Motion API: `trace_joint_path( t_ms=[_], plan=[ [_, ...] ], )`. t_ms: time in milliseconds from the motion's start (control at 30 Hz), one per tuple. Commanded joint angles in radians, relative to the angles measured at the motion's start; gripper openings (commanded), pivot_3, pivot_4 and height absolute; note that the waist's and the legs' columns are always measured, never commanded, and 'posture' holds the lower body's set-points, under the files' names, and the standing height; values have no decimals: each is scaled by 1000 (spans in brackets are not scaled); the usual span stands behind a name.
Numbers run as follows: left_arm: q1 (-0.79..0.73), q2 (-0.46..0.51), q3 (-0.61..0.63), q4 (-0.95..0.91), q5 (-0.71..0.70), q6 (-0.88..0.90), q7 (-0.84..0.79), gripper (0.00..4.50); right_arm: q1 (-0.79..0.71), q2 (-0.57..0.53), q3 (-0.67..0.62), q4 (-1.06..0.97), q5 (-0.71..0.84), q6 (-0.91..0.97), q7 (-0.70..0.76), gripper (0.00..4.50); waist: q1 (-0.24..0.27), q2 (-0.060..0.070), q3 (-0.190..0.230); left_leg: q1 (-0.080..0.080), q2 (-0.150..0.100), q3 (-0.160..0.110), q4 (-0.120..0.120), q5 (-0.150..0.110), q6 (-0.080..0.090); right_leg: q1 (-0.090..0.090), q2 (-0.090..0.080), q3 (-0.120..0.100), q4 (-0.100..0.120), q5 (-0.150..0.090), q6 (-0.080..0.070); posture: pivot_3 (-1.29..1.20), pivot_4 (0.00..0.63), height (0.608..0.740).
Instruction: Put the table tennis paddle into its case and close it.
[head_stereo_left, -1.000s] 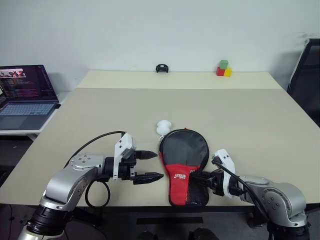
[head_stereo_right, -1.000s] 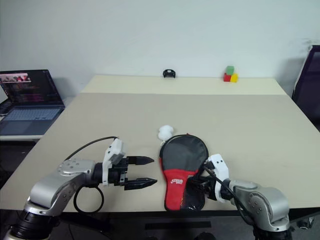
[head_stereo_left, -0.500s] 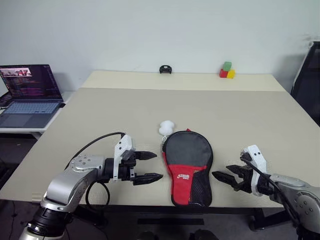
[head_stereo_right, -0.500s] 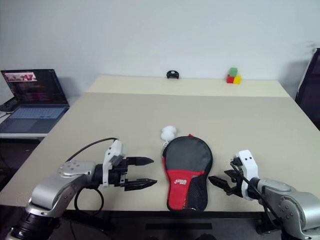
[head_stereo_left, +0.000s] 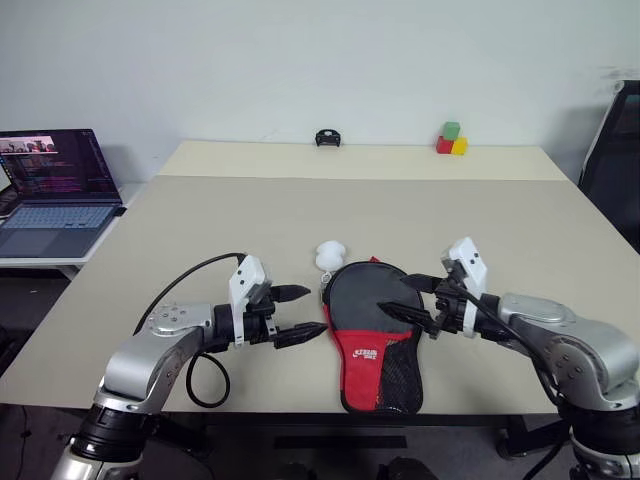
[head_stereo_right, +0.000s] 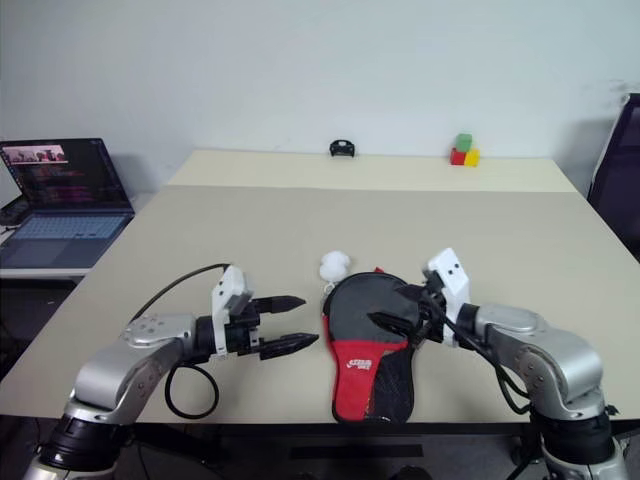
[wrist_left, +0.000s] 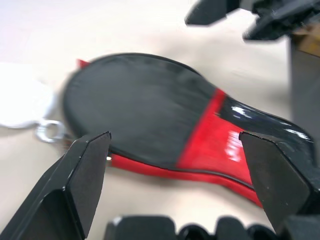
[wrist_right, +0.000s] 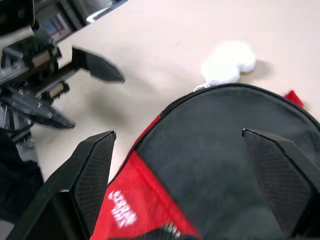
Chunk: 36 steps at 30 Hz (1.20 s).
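Two grippers flank the case (head_stereo_left: 375, 330), which lies flat near the table's (head_stereo_left: 200, 215) front edge, round black end away from the robot, red logo panel and mesh end toward it. In the left eye view, a small white object (head_stereo_left: 329, 255) sits just beyond the case's far-left rim; farther back along the table's far edge are a small black object (head_stereo_left: 325, 138) and a cluster of coloured blocks (head_stereo_left: 450, 140), and a laptop (head_stereo_left: 55, 190) stands open on a separate surface well left of the case. The left gripper (head_stereo_left: 300, 312) hangs just left of the case, fingers spread, nothing between them. The right gripper (head_stereo_left: 400, 298) hovers above the case's round black part, its fingers also parted and empty. The paddle itself cannot be seen apart from the case.

The right eye view repeats the same layout.

The left wrist view, unlike the head views, looks close along the case's side: a red edge under the black top, a metal ring (wrist_left: 48, 131) beside the white object, and the other gripper's dark fingers beyond the case. Its own fingers (wrist_left: 75, 175) stand wide apart, off the fabric.

The right wrist view looks down on the black face and white logo (wrist_right: 121, 212), with the left gripper beyond the case's edge. Its fingers (wrist_right: 90, 170) hover over the case without touching it.
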Motion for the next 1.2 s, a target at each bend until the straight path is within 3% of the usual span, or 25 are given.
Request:
trace_joint_path(
  t_ms=[33,300,500,833,1000,1200],
  plan=[
    [-33,-12,43,27,32,-24,72,4500,-44,20,101,98,-85,-118,35,4453,0,0,0,0,0,0,0,0,0,0,0,0,0,0,0,0,150,740],
    [-51,-16,64,40,31,5,122,4500,-52,94,213,302,-227,-288,43,4453,0,0,1,-2,0,0,0,0,-1,-1,0,0,-1,0,0,0,150,740],
    [-186,-74,35,186,88,4,199,4500,-22,117,216,340,-279,-321,25,4453,4,0,1,-2,-1,-2,1,0,-1,-1,-1,-2,0,0,0,0,150,740],
    [-489,-217,-44,661,233,-103,221,4500,5,165,223,330,-305,-321,12,4453,-4,-1,1,-1,-1,-2,1,0,-1,-1,0,-2,1,0,0,0,150,740],
    [-646,-275,-85,1003,328,-215,211,4500,17,182,216,319,-310,-316,-1,4453,-2,-1,1,-1,-2,-2,1,0,-1,-1,0,-3,1,0,0,0,150,740],
    [-763,-327,-84,1272,394,-307,202,4500,23,199,213,307,-313,-313,-21,4453,-5,-1,1,-1,-2,-2,1,0,-1,-1,0,-4,1,0,0,0,150,740]
  ],
)
